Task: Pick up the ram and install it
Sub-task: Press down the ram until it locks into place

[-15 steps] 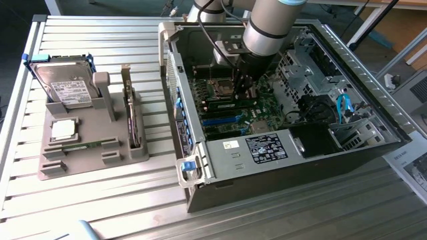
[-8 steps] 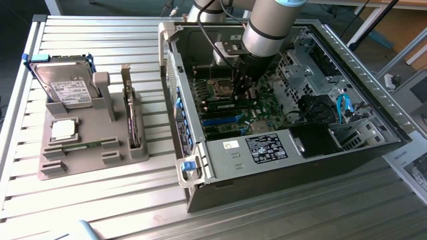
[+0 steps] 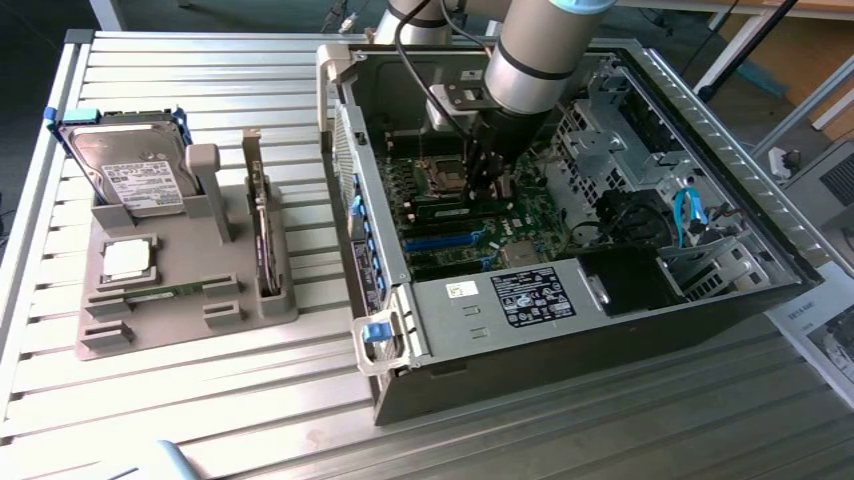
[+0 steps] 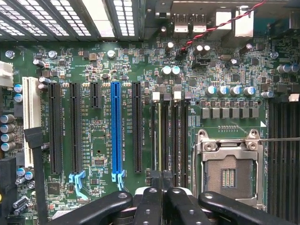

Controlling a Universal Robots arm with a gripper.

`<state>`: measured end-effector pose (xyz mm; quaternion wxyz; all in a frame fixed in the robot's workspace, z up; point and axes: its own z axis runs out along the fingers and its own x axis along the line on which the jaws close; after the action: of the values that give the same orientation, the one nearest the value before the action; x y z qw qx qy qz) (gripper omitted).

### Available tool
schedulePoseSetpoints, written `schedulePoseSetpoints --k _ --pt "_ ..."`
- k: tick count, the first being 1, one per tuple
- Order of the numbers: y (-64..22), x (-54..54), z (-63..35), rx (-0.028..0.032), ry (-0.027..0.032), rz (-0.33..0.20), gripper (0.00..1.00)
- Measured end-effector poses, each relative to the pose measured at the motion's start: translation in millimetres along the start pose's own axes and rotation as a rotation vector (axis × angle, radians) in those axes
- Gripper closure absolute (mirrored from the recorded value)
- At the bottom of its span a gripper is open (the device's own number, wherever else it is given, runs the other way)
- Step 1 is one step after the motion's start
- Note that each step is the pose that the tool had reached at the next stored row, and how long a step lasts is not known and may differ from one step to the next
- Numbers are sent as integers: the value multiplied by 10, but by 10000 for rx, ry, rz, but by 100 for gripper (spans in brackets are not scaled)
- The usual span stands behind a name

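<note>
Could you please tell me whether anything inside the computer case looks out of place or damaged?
Nothing looks damaged, spilled or askew. The one thing worth noting is the processor socket on the motherboard: it sits empty, with no chip in it. The card slots beside it look straight.

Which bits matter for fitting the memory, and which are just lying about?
Job: thin green ram stick; black motherboard memory slots; black gripper above them.
Lying about: silver hard drive; square silver processor chip; upright expansion card.

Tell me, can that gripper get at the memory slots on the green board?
Likely yes: the case lies open, and the gripper hangs right over the memory slots.
</note>
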<state>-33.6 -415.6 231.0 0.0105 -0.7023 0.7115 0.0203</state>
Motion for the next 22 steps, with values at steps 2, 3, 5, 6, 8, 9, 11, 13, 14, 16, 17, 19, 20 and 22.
schedulePoseSetpoints --k 2,3,5,6,8,9,11,13,14,16,17,19,20,22 --pt "0 1 1 0 -1 0 90" --pt "0 2 2 0 0 0 90" --pt "0 4 3 1 0 0 90" --pt "0 4 3 0 0 0 90" --pt "0 5 -1 1 -1 -1 90" --pt "0 4 -7 3 -5 0 90" --pt "0 2 -37 -1 -4 -1 90" --pt "0 1 -69 -5 -2 0 90" --pt "1 1 -83 -7 0 0 90" --pt "1 0 -87 -6 -3 0 90" --pt "0 0 -87 -6 -3 -1 90" --pt "11 1 -88 1 -1 -2 90" --pt "29 1 -89 17 -1 -2 90" --pt "84 2 -87 53 -3 -4 90"
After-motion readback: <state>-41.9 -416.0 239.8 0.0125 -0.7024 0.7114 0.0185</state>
